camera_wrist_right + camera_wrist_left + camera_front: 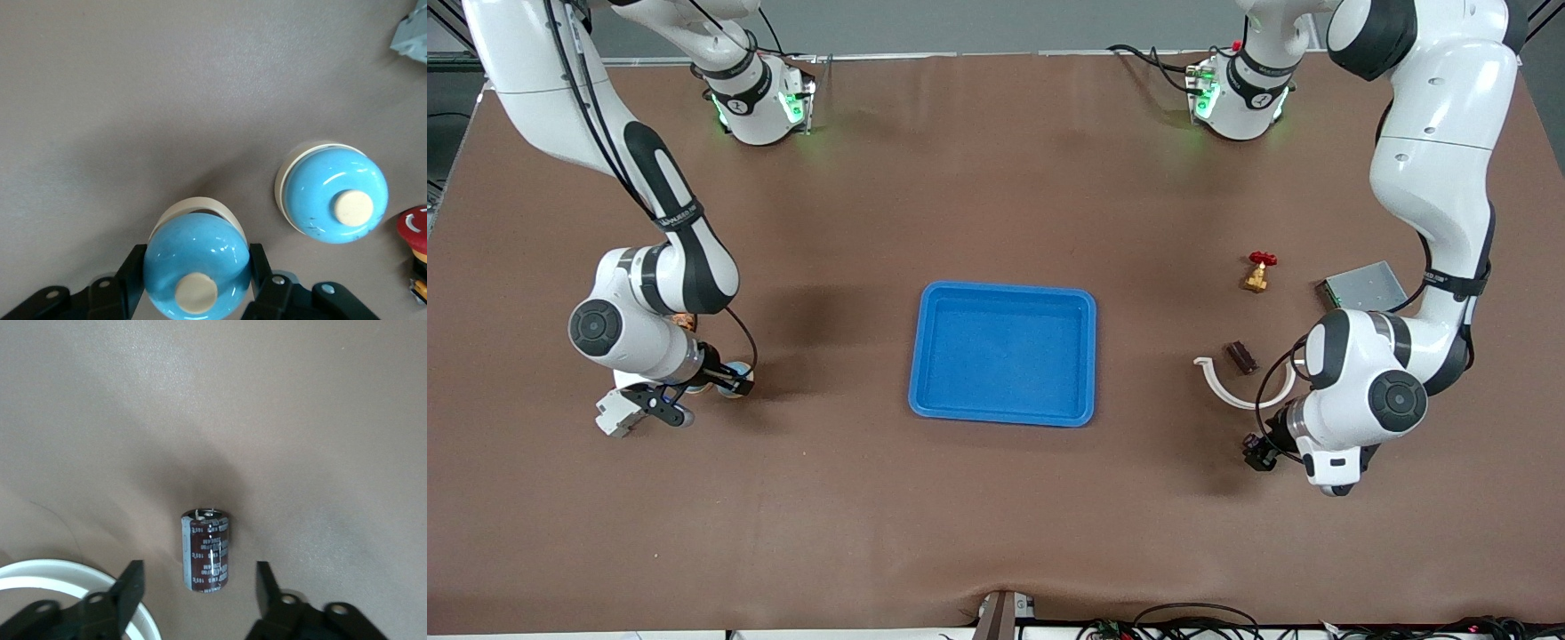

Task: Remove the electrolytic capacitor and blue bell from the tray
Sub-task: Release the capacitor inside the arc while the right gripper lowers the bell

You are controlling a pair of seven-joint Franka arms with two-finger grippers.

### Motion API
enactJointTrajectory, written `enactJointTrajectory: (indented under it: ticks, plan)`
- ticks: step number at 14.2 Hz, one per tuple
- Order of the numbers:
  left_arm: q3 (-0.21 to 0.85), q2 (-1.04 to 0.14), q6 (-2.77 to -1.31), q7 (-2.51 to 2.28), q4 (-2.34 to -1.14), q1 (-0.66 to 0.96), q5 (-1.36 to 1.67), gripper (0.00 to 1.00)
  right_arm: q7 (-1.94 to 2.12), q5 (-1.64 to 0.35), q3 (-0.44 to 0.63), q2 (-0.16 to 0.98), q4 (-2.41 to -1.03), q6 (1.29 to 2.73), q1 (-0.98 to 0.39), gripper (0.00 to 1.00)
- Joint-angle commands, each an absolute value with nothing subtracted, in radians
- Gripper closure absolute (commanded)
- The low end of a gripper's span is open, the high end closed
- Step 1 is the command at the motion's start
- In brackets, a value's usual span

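The left gripper (197, 587) has its jaws spread wide on each side of the electrolytic capacitor (205, 550), which lies on the brown table (996, 533) by a white curved ring (1240, 387), so it looks let go. The right gripper (195, 273) pinches a blue bell (195, 267) beside a second bell (331, 193). The blue tray (1003, 353) sits bare, well apart from both.

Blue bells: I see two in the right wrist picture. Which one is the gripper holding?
The blue bell squeezed between the right gripper fingers. The other blue bell sits free on the table, beside a red knob.
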State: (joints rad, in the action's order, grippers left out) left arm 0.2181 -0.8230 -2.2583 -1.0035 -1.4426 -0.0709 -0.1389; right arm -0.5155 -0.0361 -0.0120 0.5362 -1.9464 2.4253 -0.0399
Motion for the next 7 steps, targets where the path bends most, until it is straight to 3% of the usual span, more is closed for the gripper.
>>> enactJointTrajectory:
  ticks: [1,7]
  plan:
    - [0.222,-0.812,-2.263,-1.016,-1.445,-0.074,-0.167,0.00,-0.506,-0.041,-0.029,0.566,-1.962,2.470,-0.029,1.00]
    - [0.222,-0.744,-2.125,-0.694,-1.447,-0.150,-0.169,0.00,-0.532,-0.044,-0.031,0.607,-1.965,2.497,-0.055,1.00]
